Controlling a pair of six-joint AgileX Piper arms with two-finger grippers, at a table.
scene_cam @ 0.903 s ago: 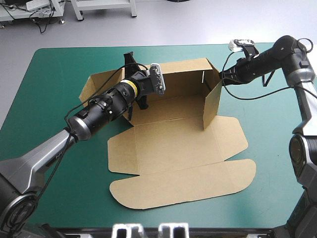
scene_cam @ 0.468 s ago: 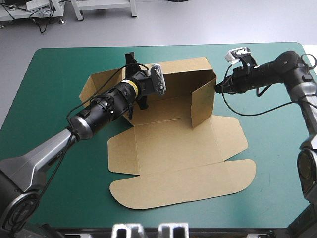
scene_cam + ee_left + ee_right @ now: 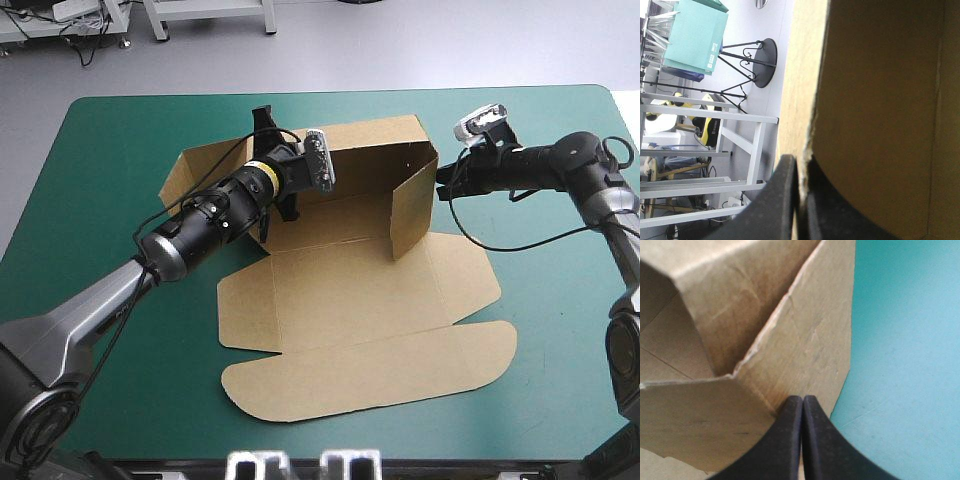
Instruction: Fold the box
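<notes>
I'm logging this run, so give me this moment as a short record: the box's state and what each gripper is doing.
box: brown, partly raised, on the teal-green table
back wall: upright
right side wall: upright, angled inward
front panels: flat on the table
left gripper: shut on the box, pinching the back wall's edge
right gripper: shut, tips against the right side wall's outside

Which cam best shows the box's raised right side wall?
High view: the whole side wall stands, angled inward, with the right gripper at its outer face. Right wrist view shows just a close patch ahead of shut fingers. Left wrist view shows the clamped back wall and the room beyond.
</notes>
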